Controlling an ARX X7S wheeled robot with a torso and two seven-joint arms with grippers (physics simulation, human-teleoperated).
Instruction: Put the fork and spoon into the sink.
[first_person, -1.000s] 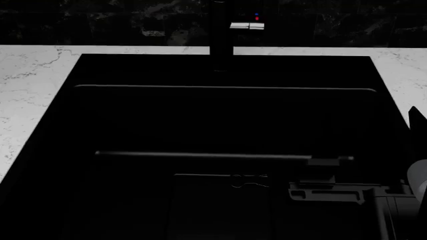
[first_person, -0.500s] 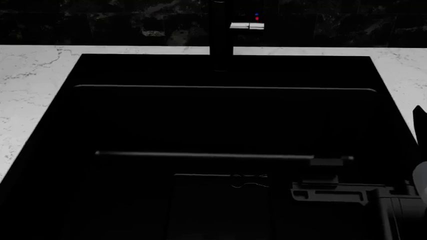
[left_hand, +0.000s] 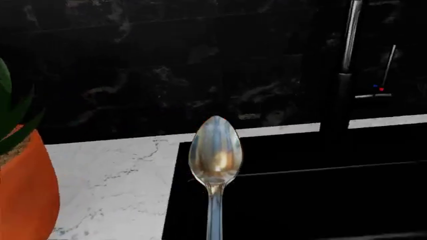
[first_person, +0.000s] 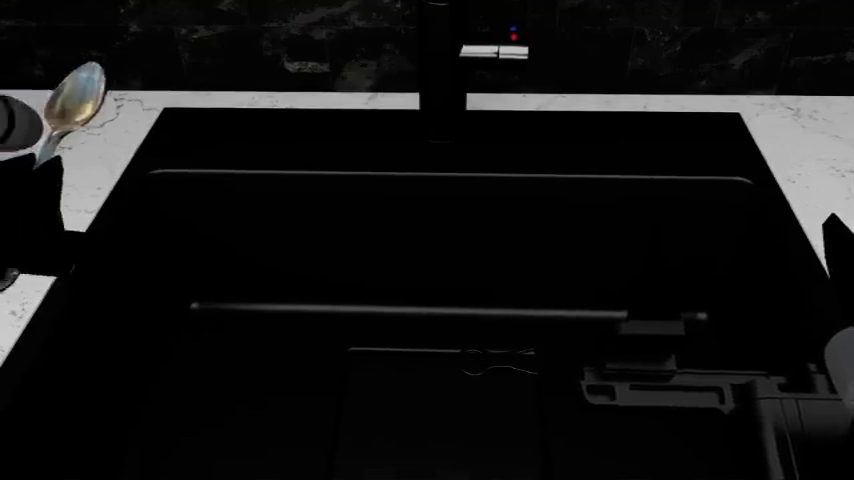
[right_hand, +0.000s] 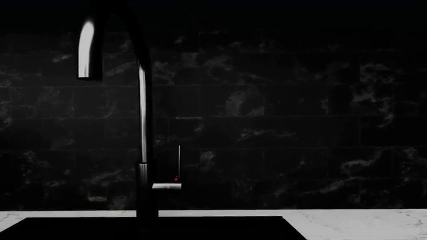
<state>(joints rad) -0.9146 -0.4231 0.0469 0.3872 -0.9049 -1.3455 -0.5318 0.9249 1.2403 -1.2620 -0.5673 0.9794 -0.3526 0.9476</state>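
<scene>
The spoon stands upright in front of my left wrist camera, oval bowl up, its thin handle running out of the picture toward my left gripper; the jaws themselves are out of frame. In the head view the spoon sticks up from my dark left gripper over the white counter, just left of the sink's left rim. The sink is a large, deep black basin. My right gripper shows over the sink's lower right; its dark grey fingers are in view. The fork is not in view.
A dark faucet with red and blue dots stands behind the sink, seen close as the faucet against a black marbled backsplash. White marble counter flanks the basin. An orange plant pot sits on the counter to the left.
My left gripper with the spoon has come into the head view at the left edge. The right arm has drifted slightly toward the right edge.
</scene>
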